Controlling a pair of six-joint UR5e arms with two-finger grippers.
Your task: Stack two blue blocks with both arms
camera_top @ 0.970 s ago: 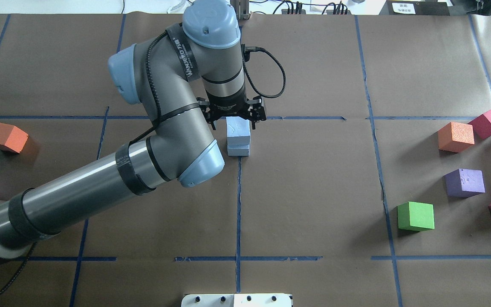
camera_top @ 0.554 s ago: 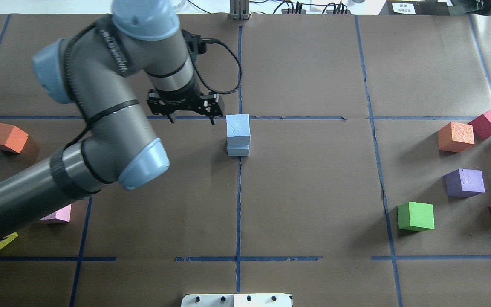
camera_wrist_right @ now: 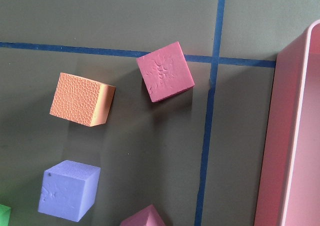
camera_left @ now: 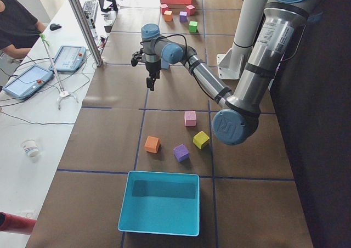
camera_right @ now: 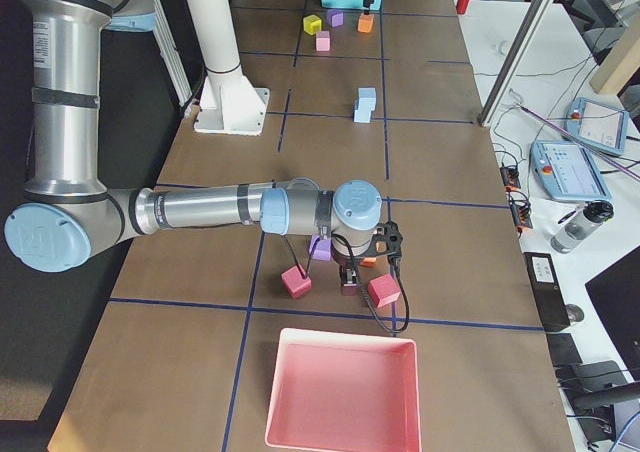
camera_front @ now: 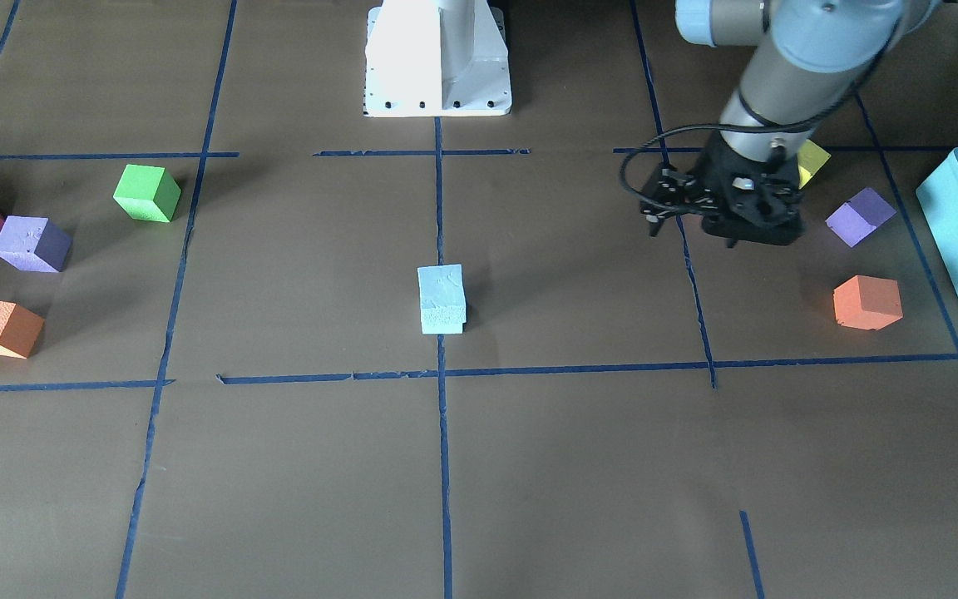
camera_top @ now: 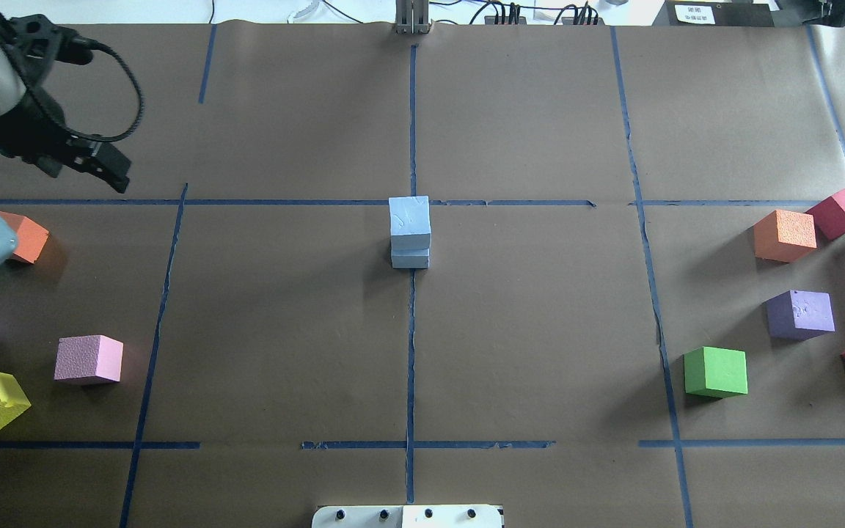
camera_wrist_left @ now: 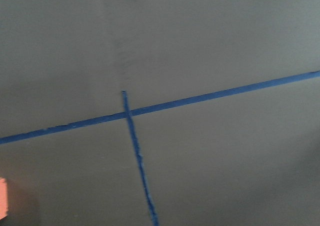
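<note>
The left arm has pulled back to the left edge of the table. Its pincer is spread wide and holds nothing. The two blue blocks stand one on the other in the middle, so the job looks done. The right pincer is wide open and holds nothing. The blue tray and pink tray show nothing inside.

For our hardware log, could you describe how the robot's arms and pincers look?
The left arm and right arm are grey-silver tubes with pale blue joint caps and black bands. The left pincer and right pincer are black, each with a looping black cable.
</note>
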